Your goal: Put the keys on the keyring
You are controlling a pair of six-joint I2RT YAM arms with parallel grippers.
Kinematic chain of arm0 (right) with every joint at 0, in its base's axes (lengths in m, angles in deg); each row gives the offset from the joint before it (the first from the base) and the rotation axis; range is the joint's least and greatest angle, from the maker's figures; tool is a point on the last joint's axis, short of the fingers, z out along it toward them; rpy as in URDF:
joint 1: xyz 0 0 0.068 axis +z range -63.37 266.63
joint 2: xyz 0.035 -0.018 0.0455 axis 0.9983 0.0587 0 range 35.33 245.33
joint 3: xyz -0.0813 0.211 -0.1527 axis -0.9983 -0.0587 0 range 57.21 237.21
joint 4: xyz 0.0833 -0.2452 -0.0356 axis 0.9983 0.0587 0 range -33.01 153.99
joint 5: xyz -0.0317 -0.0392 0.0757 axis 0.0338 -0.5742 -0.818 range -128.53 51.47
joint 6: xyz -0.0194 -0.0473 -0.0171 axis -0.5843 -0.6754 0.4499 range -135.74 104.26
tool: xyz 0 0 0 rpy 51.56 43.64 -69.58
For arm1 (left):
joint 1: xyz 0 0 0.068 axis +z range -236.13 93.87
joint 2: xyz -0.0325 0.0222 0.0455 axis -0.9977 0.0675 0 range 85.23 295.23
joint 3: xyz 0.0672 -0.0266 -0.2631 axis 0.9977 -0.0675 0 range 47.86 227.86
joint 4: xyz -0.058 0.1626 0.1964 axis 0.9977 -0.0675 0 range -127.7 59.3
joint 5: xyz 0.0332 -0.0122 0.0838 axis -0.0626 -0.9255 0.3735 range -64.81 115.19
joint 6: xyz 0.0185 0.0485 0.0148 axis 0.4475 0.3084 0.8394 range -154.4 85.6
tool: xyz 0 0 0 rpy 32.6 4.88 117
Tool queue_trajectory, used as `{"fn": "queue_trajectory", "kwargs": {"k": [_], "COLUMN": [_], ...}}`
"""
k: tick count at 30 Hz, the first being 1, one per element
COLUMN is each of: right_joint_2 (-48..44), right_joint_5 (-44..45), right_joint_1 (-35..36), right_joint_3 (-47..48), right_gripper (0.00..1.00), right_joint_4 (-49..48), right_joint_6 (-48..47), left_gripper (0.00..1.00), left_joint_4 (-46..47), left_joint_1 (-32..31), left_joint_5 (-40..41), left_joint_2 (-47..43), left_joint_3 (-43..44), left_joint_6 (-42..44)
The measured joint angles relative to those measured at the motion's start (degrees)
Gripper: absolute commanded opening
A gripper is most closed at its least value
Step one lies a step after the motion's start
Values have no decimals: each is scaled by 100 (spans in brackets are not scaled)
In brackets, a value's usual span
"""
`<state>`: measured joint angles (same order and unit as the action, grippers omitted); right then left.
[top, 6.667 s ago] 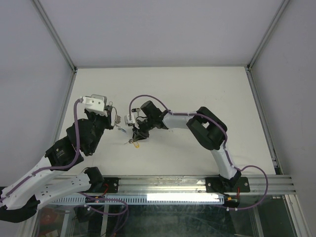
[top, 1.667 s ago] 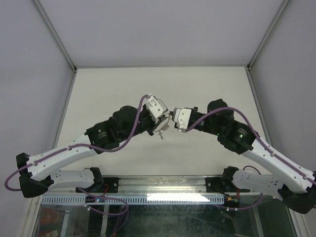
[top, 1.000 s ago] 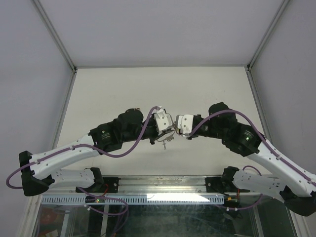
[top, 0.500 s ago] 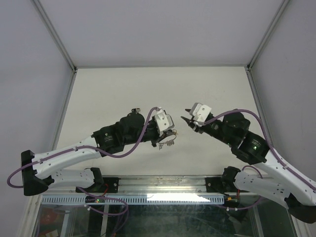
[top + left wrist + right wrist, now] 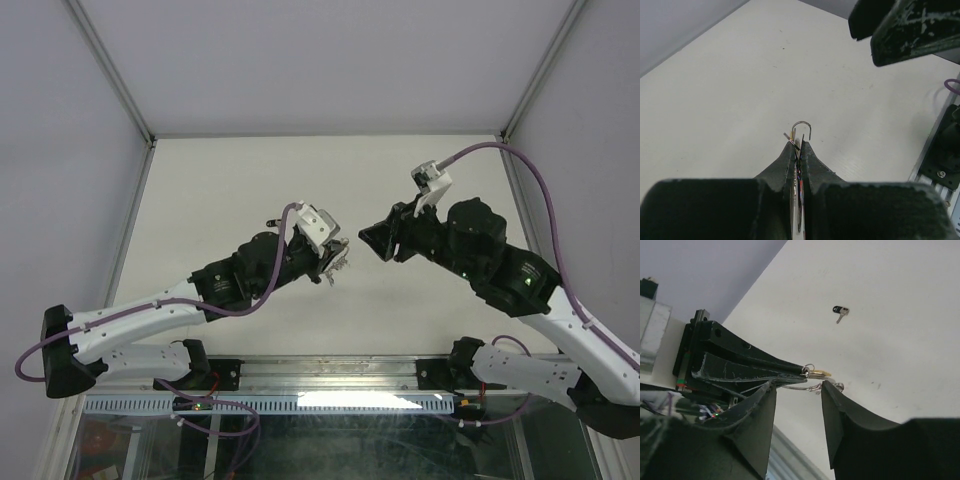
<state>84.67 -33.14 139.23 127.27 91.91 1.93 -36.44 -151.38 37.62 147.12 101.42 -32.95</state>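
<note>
Keyring [image 5: 801, 122] farther from right hand [image 5: 799, 386] now

Keyring [image 5: 802, 128]: a short wire arc and the keys project beyond the left claw [image 5: 798, 146]; part of the ring is pinched between its closed fingers. Top view: the key bunch [image 5: 337, 264] is too small to separate. Loose key [image 5: 840, 310] on the surface [image 5: 900, 315]: head colour black.

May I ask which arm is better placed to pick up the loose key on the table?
Probably right: the right gripper is open and empty, with the loose key in its camera's view, while the left gripper is shut on the keyring.
</note>
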Motion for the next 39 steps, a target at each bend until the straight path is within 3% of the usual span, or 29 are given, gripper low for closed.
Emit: {"fn": "queue_trajectory", "kwargs": {"k": [6,12,33,39], "right_joint_2": [105,391,7,151], "right_joint_5": [24,26,278,212], "right_joint_1": [0,0,-50,-50], "right_joint_3": [-317,-761,-1513,-1513], "right_gripper": [44,42,29,20], "right_joint_4": [-155,-579,-1755,-1932], "right_joint_6": [1552,2245,2688,2721], "left_gripper": [0,0,0,0], "left_joint_4": [254,444,501,501], "left_joint_1": [-2,-2,-2,-2], "left_joint_5": [332,404,385,341], "left_joint_2": [-39,-98,-155,-155], "left_joint_3": [-111,-136,-155,-155], "left_joint_6": [-92,-109,-107,-107]}}
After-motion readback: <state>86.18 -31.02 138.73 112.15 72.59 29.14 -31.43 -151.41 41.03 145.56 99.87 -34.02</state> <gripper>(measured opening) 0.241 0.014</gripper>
